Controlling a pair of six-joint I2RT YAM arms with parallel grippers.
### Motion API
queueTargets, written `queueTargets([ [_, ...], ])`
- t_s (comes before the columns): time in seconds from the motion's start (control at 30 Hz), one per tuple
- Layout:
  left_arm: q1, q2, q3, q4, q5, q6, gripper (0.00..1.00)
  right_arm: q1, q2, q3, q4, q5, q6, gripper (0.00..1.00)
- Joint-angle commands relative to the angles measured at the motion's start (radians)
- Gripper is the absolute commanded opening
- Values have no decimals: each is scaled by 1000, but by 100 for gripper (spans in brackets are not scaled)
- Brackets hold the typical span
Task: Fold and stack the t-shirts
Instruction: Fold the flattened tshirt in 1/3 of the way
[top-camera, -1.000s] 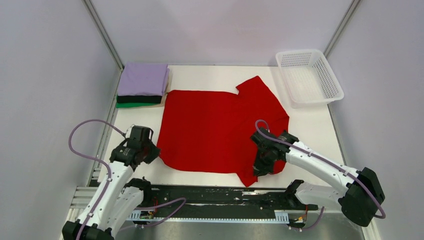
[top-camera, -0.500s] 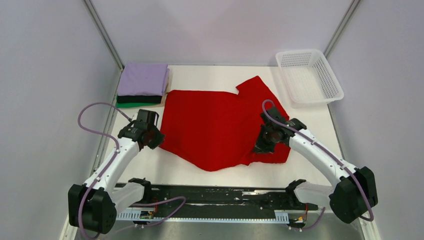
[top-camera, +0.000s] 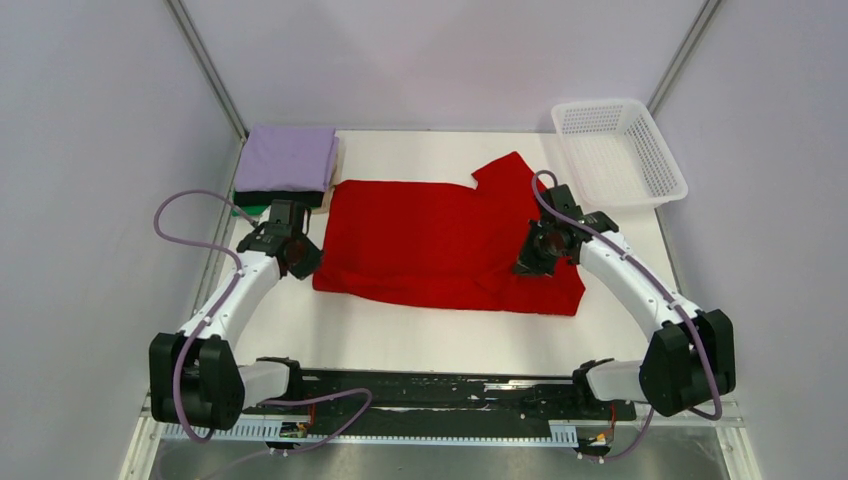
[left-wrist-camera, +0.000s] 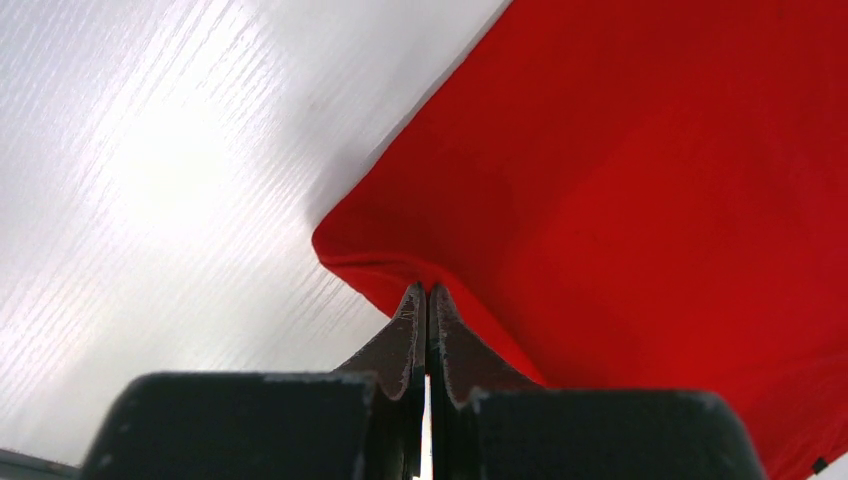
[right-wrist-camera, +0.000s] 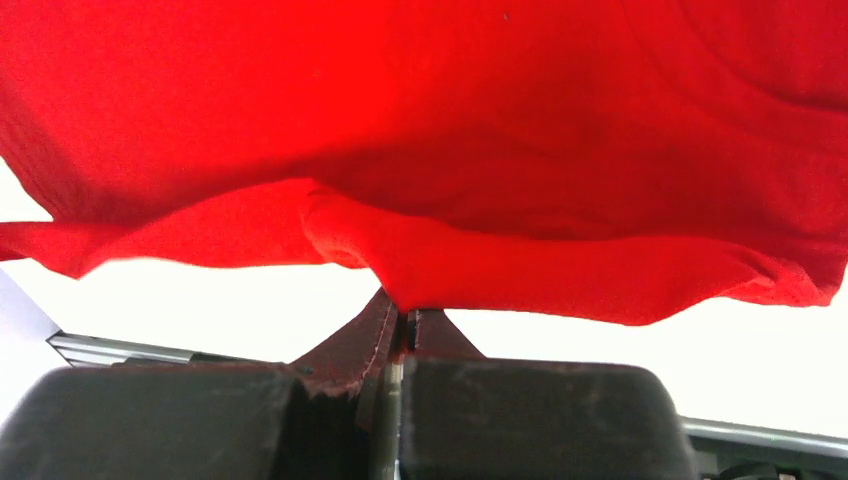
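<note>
The red t-shirt (top-camera: 430, 240) lies on the white table, its near part folded back over the rest, one sleeve poking out at the far right. My left gripper (top-camera: 306, 258) is shut on the shirt's left edge; the left wrist view shows the cloth (left-wrist-camera: 640, 180) pinched at the fingertips (left-wrist-camera: 412, 310). My right gripper (top-camera: 533, 260) is shut on the shirt's right part; the right wrist view shows the cloth (right-wrist-camera: 450, 130) hanging from the shut jaws. A stack of folded lavender (top-camera: 288, 158), black (top-camera: 278, 198) and green (top-camera: 250, 210) t-shirts sits at the far left.
A white plastic mesh basket (top-camera: 618, 153) stands at the far right corner. Bare white table (top-camera: 420, 335) lies between the shirt and the black rail at the near edge. Walls close in on both sides.
Both grippers have moved away from me, carrying the shirt's near edge over the rest. The shirt is now a shorter, wider band, and its near fold is straighter.
</note>
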Motion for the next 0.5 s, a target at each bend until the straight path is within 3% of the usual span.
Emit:
queueTargets([
  [0.0,26,19,55,52,-31,32,0,-24,38,82,71,-10,-65,0],
  [0.43,67,157,73,167,-23,39,0,-129,234,181,193,-35,-120,3],
  [0.47,67,172,73,176,-22,42,3,-137,261,195,207,-41,-126,4],
])
